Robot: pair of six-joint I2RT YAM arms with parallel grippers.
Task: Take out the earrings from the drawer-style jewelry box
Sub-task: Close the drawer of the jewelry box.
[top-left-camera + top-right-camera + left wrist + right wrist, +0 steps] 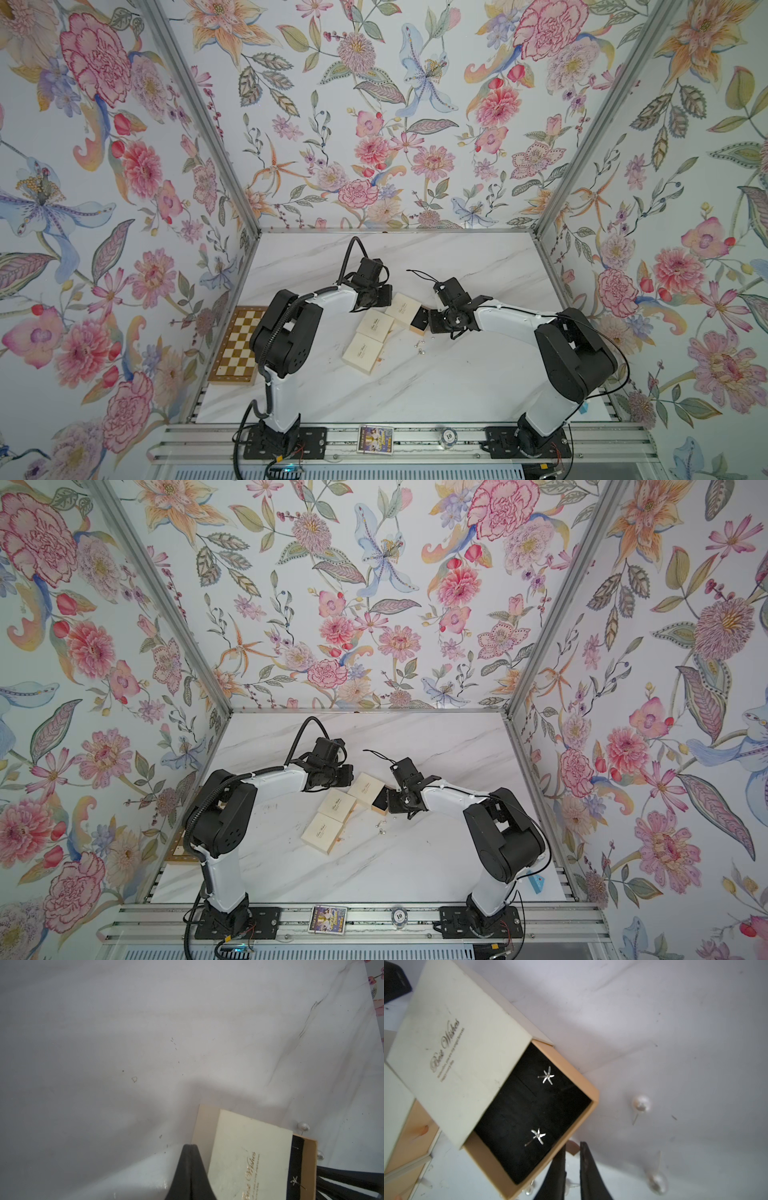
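The jewelry box (463, 1043) is a cream sleeve marked "Best Wishes", lying on the marble table (457, 374). Its tan drawer (583, 1118) is slid partly out, and two star-shaped earrings (546, 1077) sit on the black lining. Pearl earrings (641, 1103) lie loose on the table beside the drawer and show as tiny glints in both top views (419, 345) (380, 827). My right gripper (572, 1144) is shut on the drawer's small tan pull tab. My left gripper (190, 1145) is shut and empty, at the sleeve's (249, 1147) far end.
Two more cream boxes (375, 326) (361, 353) lie close against the first on its left. A chessboard (237, 345) sits at the table's left edge. A card pack (375, 438) and a poker chip (449, 435) rest on the front rail. Floral walls enclose three sides.
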